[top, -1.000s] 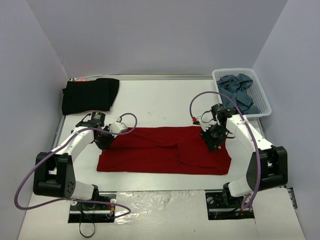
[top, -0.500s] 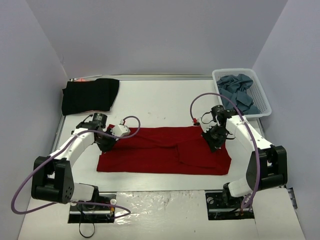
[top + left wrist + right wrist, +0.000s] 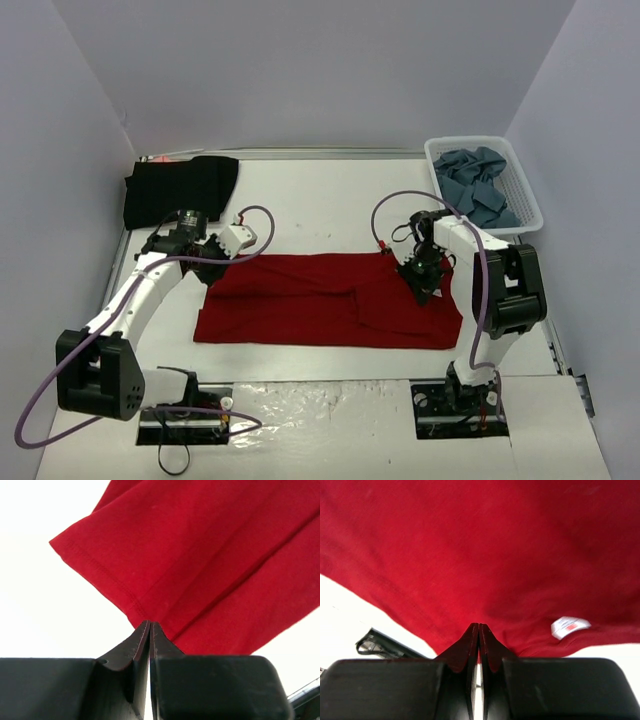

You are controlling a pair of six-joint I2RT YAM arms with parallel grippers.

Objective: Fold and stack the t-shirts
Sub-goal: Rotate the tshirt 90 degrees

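Closely cropped, red t-shirt (image 3: pixel 470 545), label (image 3: pixel 570 626) blurred

White table (image 3: pixel 320 200), three items lying on it. A red shirt (image 3: pixel 320 305) is spread left to right across the middle, closer to the near edge. A black shirt (image 3: pixel 180 190) is folded flat in the far left corner, well apart from the red one. White lattice basket (image 3: pixel 524 188) in the far right corner. Two arm bases (image 3: pixel 185 415) are bolted at the near edge.
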